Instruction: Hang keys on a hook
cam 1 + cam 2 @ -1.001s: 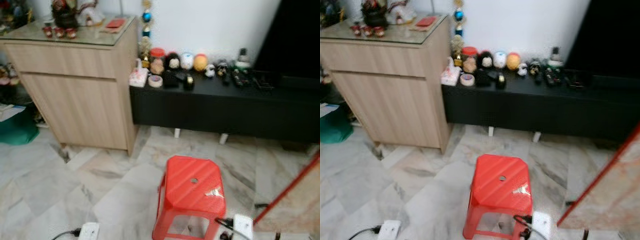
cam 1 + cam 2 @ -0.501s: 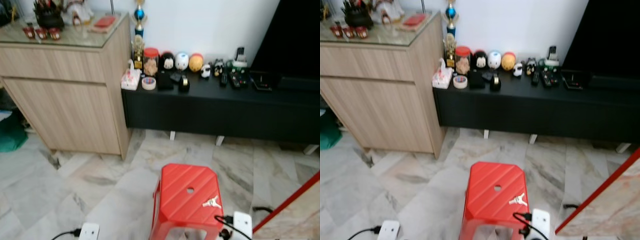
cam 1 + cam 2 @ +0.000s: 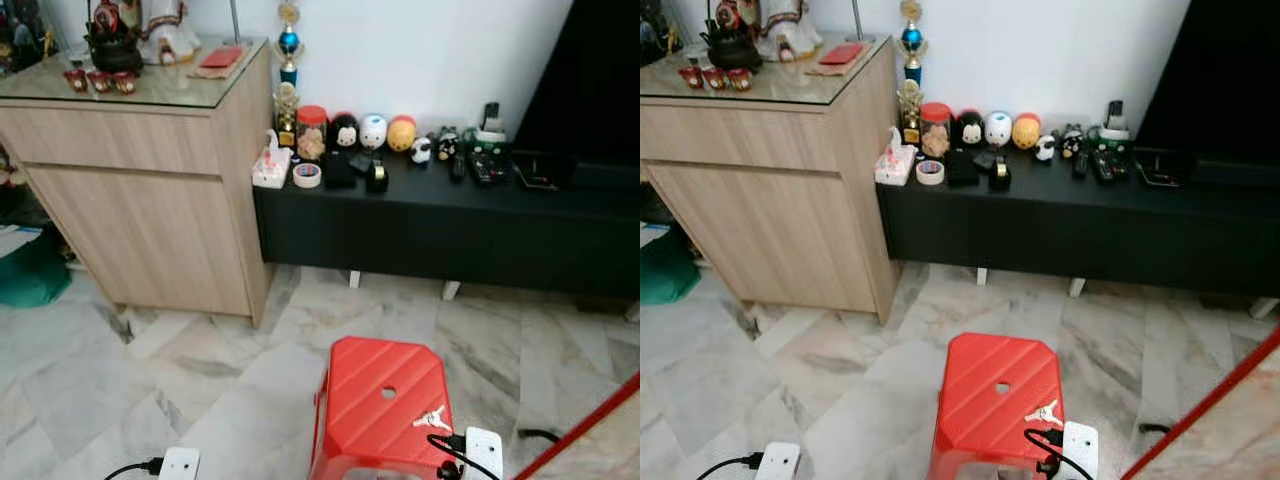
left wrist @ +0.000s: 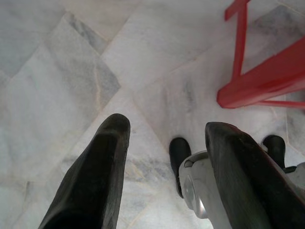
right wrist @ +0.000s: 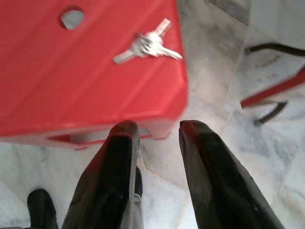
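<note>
The keys (image 5: 148, 45) are lying flat on top of the red stool (image 3: 385, 405), near its right front corner and just to the side of the round hole (image 3: 388, 392) in the seat. Nothing's touching them. In the right wrist view the right hand (image 5: 156, 128) hangs low beside the stool's edge with its fingers spread apart and nothing between them; the keys sit well beyond the fingertips.

The left hand (image 4: 164, 131) is also spread and empty, pointing down at the marble floor (image 4: 71, 62), with a red stool leg (image 4: 248, 81) off to one side.

A white part of the right arm with a black plug and cable shows right by the stool's front right corner, and a white part of the left arm shows further left. A red bar (image 3: 585, 430) runs diagonally at the far right.

Behind the stool there's a low black counter (image 3: 450, 225) along the wall, with small round figurines, a jar (image 3: 312, 131), a tape roll (image 3: 307, 175) and remotes on it. Left of that stands a wooden cabinet (image 3: 150, 180) with a glass top, a trophy (image 3: 288, 70) at its corner.
</note>
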{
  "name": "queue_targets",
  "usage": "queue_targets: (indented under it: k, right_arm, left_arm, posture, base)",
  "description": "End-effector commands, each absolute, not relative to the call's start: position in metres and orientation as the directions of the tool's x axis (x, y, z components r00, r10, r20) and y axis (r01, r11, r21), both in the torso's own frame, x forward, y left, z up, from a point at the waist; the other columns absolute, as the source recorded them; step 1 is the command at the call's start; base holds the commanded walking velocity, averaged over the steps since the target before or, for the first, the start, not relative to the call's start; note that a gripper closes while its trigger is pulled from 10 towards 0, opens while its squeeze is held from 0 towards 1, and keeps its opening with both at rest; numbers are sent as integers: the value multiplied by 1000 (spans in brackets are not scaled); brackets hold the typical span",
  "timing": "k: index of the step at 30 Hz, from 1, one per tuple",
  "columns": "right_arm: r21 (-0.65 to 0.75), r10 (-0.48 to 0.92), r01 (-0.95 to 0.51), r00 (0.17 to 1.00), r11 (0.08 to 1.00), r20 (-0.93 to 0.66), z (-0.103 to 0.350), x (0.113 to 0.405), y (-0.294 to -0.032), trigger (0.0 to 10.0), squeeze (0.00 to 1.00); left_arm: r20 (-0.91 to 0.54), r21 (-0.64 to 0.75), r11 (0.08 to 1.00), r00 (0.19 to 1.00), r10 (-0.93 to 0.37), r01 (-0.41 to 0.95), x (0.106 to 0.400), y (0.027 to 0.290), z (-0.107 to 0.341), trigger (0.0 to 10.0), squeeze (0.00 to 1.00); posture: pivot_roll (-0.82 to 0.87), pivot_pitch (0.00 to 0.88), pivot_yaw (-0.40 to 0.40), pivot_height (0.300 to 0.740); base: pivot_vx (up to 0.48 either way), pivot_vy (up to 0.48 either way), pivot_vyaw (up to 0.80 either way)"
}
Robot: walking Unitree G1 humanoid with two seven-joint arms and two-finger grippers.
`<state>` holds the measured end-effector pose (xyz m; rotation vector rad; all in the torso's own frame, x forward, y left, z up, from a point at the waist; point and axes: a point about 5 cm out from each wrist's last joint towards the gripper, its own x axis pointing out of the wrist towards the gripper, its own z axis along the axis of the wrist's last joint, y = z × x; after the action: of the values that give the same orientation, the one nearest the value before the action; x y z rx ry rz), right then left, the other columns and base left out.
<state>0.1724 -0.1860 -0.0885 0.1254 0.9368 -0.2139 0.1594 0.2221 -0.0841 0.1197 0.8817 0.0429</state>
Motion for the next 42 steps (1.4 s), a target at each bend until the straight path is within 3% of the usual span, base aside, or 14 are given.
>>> queue_targets:
  k: [1, 14, 20, 22, 24, 26, 27, 31, 32, 33, 34, 35, 42]
  right_arm:
    - [14, -129, 234, 582, 972, -803, -88, 174, -187, 10000, 0]
    - [20, -118, 221, 593, 975, -797, -87, 174, -187, 10000, 0]
    - [16, -127, 223, 612, 975, -781, -87, 173, -188, 10000, 0]
    - [26, -144, 243, 654, 970, -743, -84, 174, -190, 10000, 0]
    - [30, -146, 246, 665, 969, -733, -83, 175, -190, 10000, 0]
    - [44, -147, 249, 697, 968, -701, -81, 176, -190, 10000, 0]
    - [57, -140, 241, 724, 969, -676, -79, 178, -190, 10000, 0]
    - [52, -124, 198, 776, 979, -619, -74, 181, -190, 10000, 0]
    - [53, -124, 179, 836, 982, -534, -57, 208, -194, 10000, 0]
    - [53, -124, 179, 836, 982, -534, -57, 208, -194, 10000, 0]
    - [47, -120, 151, 906, 987, -406, -26, 249, -200, 10000, 0]
    - [34, -115, 137, 922, 990, -369, -16, 259, -201, 10000, 0]
    - [-78, -74, 59, 975, 995, -209, 4, 269, -195, 10000, 0]
  left_arm:
    - [-778, 123, 992, 623, 85, 18, 157, 222, -86, 10000, 0]
    - [-758, 124, 992, 645, 94, 1, 158, 222, -84, 10000, 0]
    - [-682, 129, 991, 721, 122, -45, 175, 232, -72, 10000, 0]
    - [-598, 104, 989, 788, 146, -105, 194, 238, -58, 10000, 0]
    - [-573, 93, 988, 805, 152, -120, 199, 239, -54, 10000, 0]
    - [-450, 27, 988, 880, 148, -153, 220, 239, -36, 10000, 0]
    - [-344, 6, 990, 929, 134, -141, 236, 235, -20, 10000, 0]
    - [-155, 39, 999, 987, 34, -28, 256, 216, 11, 10000, 0]
    - [-103, 43, 999, 995, 0, 4, 259, 207, 21, 10000, 0]
    - [-103, 43, 999, 995, 0, 4, 259, 207, 21, 10000, 0]
    - [-69, 34, 999, 998, -11, 14, 260, 203, 26, 10000, 0]
    - [-57, 30, 999, 998, -14, 16, 260, 201, 28, 10000, 0]
    - [-15, -2, 999, 999, -47, 47, 251, 187, 40, 10000, 0]
  posture:
    - [50, 0, -47, 740]
    - [46, 0, -50, 740]
    - [46, 0, -52, 740]
    - [52, 0, -56, 740]
    - [50, 0, -58, 740]
    - [26, 0, -53, 740]
    - [24, 0, -52, 740]
    - [19, 0, -51, 740]
    - [14, 0, -51, 740]
    - [14, 0, -51, 740]
    - [11, 0, -53, 740]
    - [14, 0, -54, 740]
    - [18, 0, -56, 740]
  base:
    - [296, 0, 0]
    - [42, 0, 0]
    - [0, 0, 0]
    - [0, 0, 0]
    - [0, 0, 0]
    - [0, 0, 0]
    - [0, 0, 0]
    - [0, 0, 0]
    - [0, 0, 0]
    - [0, 0, 0]
    - [0, 0, 0]
    - [0, 0, 0]
    - [0, 0, 0]
